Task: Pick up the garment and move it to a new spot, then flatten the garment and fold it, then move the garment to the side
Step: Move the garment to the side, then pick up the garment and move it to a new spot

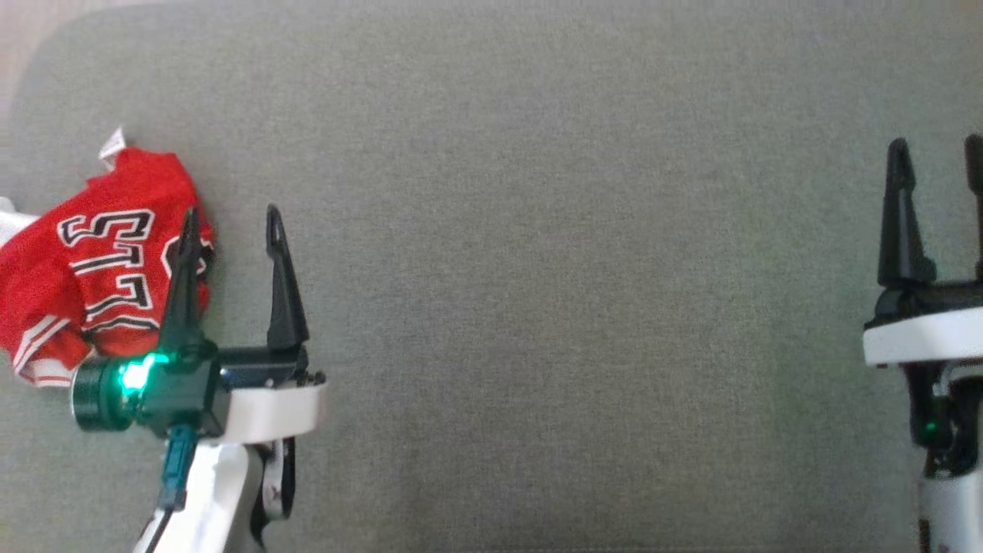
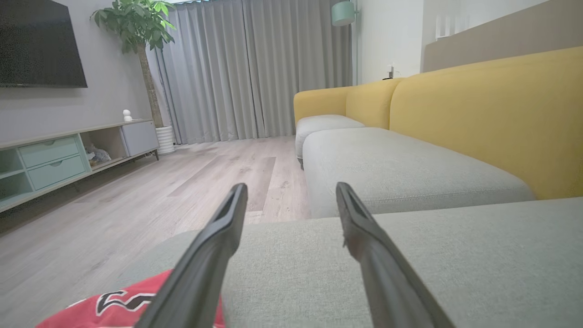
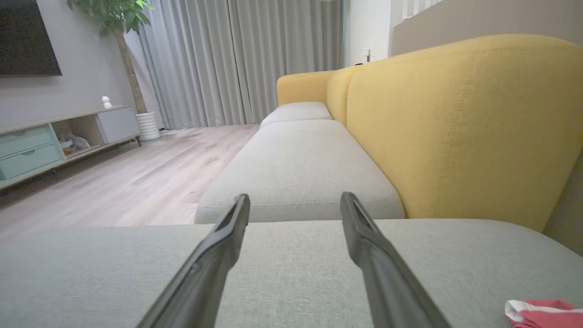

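Note:
The garment [image 1: 100, 261] is a red jersey with white-and-black lettering, lying crumpled at the left edge of the grey cushion [image 1: 537, 230]. My left gripper [image 1: 231, 215] is open just right of it; its left finger overlaps the jersey's right edge, and I cannot tell whether they touch. In the left wrist view the garment [image 2: 114, 303] peeks out under the left finger of that gripper [image 2: 291, 187]. My right gripper [image 1: 936, 146] stands open at the far right over bare cushion, with nothing between its fingers [image 3: 296, 197].
A scrap of red-and-white cloth [image 3: 542, 312] shows at the lower right of the right wrist view. A yellow sofa back [image 2: 478, 114] runs along the cushions. Beyond lie the wood floor [image 2: 136, 196], a TV cabinet [image 2: 54, 159] and a potted plant [image 2: 136, 27].

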Motion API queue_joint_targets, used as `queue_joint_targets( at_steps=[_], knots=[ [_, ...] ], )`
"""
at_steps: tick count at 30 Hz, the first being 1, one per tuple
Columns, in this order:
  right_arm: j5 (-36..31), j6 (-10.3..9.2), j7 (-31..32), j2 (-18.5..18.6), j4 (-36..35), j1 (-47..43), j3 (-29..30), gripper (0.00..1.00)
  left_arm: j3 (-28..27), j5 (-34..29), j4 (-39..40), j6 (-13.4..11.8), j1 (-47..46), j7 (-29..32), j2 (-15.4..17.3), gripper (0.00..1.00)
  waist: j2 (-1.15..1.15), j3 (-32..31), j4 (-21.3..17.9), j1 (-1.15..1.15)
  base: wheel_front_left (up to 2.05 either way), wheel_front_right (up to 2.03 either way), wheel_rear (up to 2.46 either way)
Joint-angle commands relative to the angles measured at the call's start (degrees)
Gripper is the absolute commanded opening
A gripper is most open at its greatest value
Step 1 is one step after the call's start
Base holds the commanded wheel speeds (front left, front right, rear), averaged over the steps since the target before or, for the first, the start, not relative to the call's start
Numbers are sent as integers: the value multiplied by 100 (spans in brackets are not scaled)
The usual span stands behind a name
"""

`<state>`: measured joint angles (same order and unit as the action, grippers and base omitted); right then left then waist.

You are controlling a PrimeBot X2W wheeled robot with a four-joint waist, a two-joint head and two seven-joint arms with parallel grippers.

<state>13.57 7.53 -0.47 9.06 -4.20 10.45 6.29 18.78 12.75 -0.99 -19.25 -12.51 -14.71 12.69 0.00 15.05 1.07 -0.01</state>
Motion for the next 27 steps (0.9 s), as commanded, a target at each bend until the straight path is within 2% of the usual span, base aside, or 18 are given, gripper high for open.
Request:
queue_joint_targets(
  at_steps=[1, 9, 19, 27],
  knots=[
    [7, -4, 30, -22, -296, -63, -120, 100, -273, -53, 123, 58, -4, -29, 117, 100, 0, -121, 72, 1, 0, 0, 0],
    [-64, -4, 224, -330, -555, -798, -300, 100, -420, 161, -429, 494, 519, -7, 283, 100, 0, -550, -14, 1, 0, 0, 0],
    [-198, -4, 429, -449, -663, -1338, -487, 100, -350, 277, -703, 655, 691, 391, 517, 100, 0, -909, -21, 1, 0, 0, 0],
    [-214, -4, 557, -509, -782, -1571, -580, 100, -430, 348, -773, 798, 729, 323, 773, 100, 0, -1126, -26, 1, 0, 0, 0]
  ],
)
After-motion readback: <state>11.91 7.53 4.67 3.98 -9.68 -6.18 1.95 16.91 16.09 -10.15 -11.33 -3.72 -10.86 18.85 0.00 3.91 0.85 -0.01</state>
